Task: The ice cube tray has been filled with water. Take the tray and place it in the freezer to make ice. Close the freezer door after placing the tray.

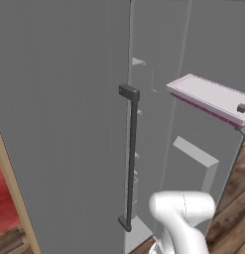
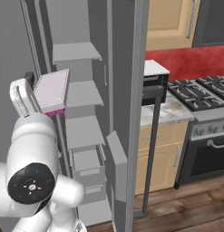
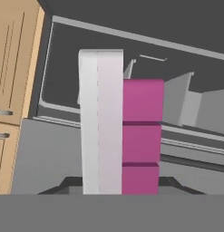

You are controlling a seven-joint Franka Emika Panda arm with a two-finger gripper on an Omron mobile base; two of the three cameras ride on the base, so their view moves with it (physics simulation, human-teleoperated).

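Simulated kitchen, freezer open. The thin flat ice cube tray (image 1: pixel 209 96), pale pink-white with a magenta edge, is held level in the air in front of the tall narrow grey freezer compartment (image 2: pixel 84 122), at about the height of its upper pale shelves (image 2: pixel 77 52) and short of them. The robot's two-finger gripper (image 1: pixel 244 113) pinches the tray's near end, jaws pressed against its two faces. The tall plain grey freezer door (image 1: pixel 59 124) with its long dark vertical bar handle (image 1: pixel 131 158) stands swung wide open at the right. A pale drawer (image 2: pixel 87 164) sits low in the compartment. Right of the fridge are a pale stone counter (image 2: pixel 165 113), tan cabinets (image 2: pixel 161 158), a red backsplash (image 2: pixel 190 61), a black gas stove (image 2: pixel 202 97) and a wood plank floor (image 2: pixel 186 204).
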